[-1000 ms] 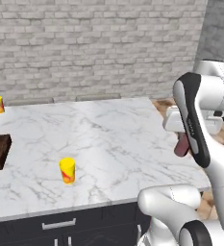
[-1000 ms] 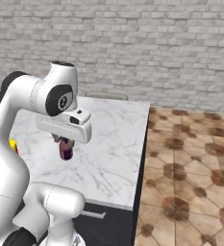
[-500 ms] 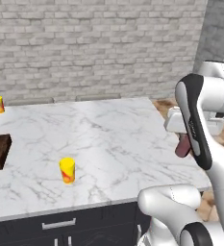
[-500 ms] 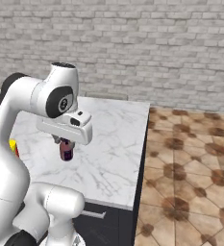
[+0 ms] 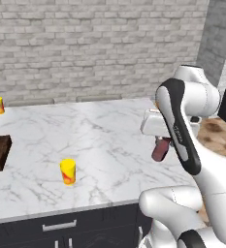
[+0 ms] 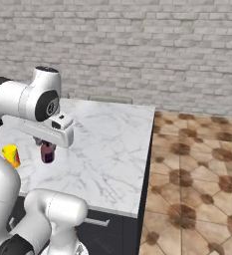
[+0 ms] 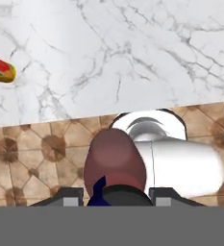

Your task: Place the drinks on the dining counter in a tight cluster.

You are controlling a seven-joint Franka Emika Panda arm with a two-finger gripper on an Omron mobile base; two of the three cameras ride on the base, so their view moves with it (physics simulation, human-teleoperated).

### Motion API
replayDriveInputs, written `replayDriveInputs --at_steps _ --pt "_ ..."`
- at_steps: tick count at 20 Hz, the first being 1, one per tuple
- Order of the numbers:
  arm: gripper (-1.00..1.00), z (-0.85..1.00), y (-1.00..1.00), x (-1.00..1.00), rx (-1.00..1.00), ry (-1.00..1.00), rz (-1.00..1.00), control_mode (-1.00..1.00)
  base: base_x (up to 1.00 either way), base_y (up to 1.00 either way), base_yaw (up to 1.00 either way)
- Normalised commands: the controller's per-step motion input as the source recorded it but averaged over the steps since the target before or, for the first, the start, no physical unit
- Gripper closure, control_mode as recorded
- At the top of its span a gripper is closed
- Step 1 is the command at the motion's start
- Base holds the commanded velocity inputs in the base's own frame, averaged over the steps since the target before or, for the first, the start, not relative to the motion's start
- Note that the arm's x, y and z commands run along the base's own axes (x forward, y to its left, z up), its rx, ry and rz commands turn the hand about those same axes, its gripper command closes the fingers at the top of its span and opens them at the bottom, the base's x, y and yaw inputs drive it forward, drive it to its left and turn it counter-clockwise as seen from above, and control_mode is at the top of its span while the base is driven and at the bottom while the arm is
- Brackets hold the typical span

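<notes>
I have jaws clamped on maroon drink [image 5: 161, 149], hanging over right end of dining counter [image 5: 100, 140]; should lower gently, upright, release only once base sits flat

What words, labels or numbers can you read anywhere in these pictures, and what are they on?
None can be read.
maroon drink in the gripper: a dark blue mark, no letters legible.
yellow cans: red and green patches, too blurred to read.
</notes>
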Motion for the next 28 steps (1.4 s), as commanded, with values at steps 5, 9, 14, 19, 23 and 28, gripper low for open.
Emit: replayDriveInputs --at_steps 5,9,14,19,23,28 --pt "1.00 -0.22 0.84 0.46 0.11 -0.08 0.00 -1.00 0.00 0.00 0.00" --pt "1.00 -0.21 0.34 0.84 0.02 -0.16 0.00 -1.00 0.00 0.00 0.00" --pt "1.00 -0.01 0.40 0.65 0.00 0.00 -0.01 -1.00 0.00 0.00 0.00" --pt "1.00 -0.09 0.22 0.67 -0.01 0.00 -0.01 -1.00 0.00 0.00 0.00" --pt "1.00 -0.19 -0.04 0.42 -0.06 0.00 0.00 -1.00 0.00 0.00 0.00" --pt "1.00 -0.31 -0.31 0.10 0.00 0.00 0.00 -1.00 0.00 0.00 0.00"
